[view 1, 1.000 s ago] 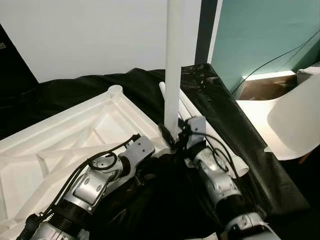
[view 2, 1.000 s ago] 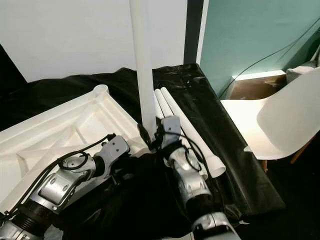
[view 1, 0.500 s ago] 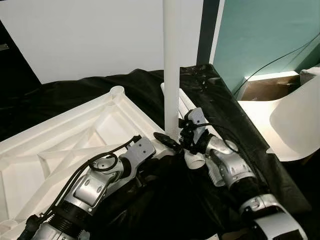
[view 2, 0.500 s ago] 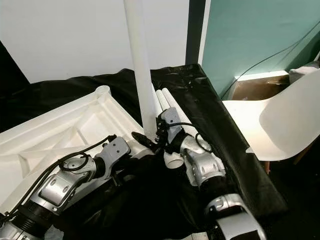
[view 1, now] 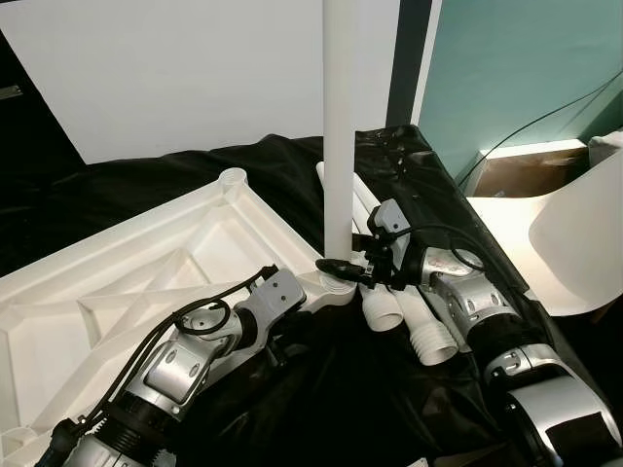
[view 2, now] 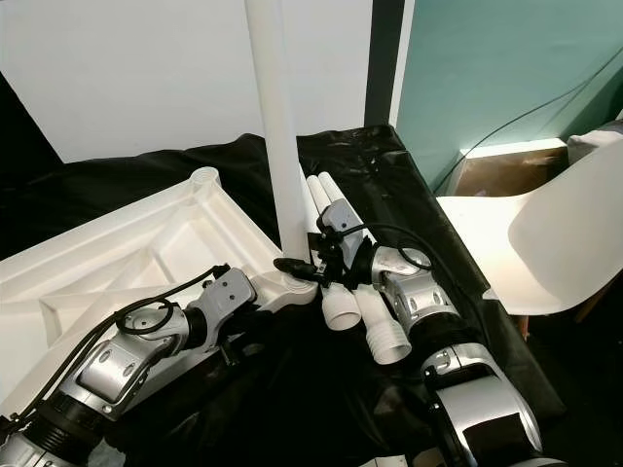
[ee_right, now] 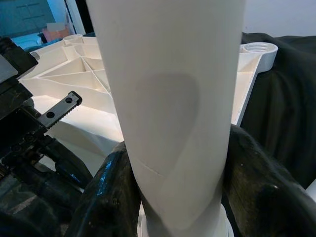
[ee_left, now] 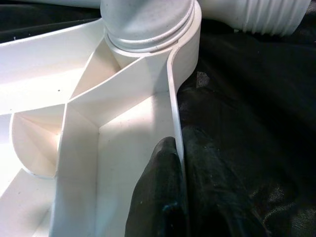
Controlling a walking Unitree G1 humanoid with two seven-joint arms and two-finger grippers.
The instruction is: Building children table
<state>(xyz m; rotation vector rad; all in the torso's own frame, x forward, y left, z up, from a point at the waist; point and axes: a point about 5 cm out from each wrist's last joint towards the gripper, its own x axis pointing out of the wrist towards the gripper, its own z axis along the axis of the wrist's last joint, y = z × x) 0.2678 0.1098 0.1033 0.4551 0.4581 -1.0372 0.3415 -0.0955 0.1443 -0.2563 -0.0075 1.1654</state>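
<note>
The white table top (view 1: 117,282) lies upside down on a black sheet (view 1: 243,170), so its ribs on the underside face up. At its near corner one white table leg (view 1: 339,126) stands upright in the round socket (ee_left: 148,24). The leg rises straight and goes out of the picture at the top.

The right gripper (view 2: 310,265) is at the bottom of this leg, just above the socket. Its two black fingers (ee_right: 111,197) are clamped on the leg, one on each side, and they touch the white tube. The right arm comes in from the right side and lies low over the sheet.

The left gripper (ee_left: 170,197) is at the edge of the table top, a little before the same corner. One finger is inside the rim (ee_left: 173,98) and the other is outside on the sheet, so the thin white wall is pinched between them.

Three more legs (view 2: 355,316) lie on the sheet just beside the standing leg, partly under the right arm, with their threaded ends toward the robot. They lie side by side and touch each other.

To the right stands a white chair (view 2: 565,233), near a teal wall (view 2: 487,68). A white wall (view 1: 175,68) is behind the table top.
</note>
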